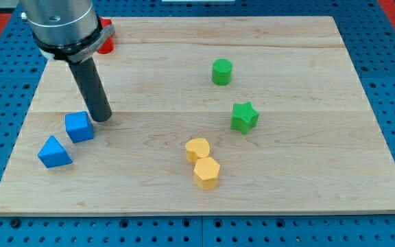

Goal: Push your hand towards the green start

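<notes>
Looking at the board (184,62), we find our tip (102,119) at the left of the frame, just beside the blue cube (79,127) and perhaps touching its upper right corner; we cannot tell for certain; the blue wedge (53,152) lies a little lower and further left. The green star (244,116), our goal, sits right of centre, well apart from the tip; the green cylinder (221,71) stands above it, and the yellow heart (197,148) and yellow hexagon (206,172) lie touching each other below and left of it. A red block (105,42) peeks out behind the arm at the upper left. There is no claw to report; the arm ends in a plain rod, so nothing opens, closes or grips. We judge the task barely begun; nearly the whole crossing to the right remains; the way between tip and star looks free of blocks, so a straight slide rightward should serve.
</notes>
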Available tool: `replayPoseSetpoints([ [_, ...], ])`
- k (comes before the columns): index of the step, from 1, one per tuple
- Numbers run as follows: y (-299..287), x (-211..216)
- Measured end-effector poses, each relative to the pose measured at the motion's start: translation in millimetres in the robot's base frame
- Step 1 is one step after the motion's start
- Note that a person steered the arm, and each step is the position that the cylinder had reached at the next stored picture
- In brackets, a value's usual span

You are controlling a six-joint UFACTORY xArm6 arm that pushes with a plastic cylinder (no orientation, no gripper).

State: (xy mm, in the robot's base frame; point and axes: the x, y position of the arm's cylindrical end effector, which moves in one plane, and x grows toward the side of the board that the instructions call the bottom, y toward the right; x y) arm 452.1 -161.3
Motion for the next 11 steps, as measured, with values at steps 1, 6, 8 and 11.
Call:
replayPoseSetpoints([
  [1,17,0],
  [6,79,-5],
  [8,92,-9],
  [11,147,-10],
])
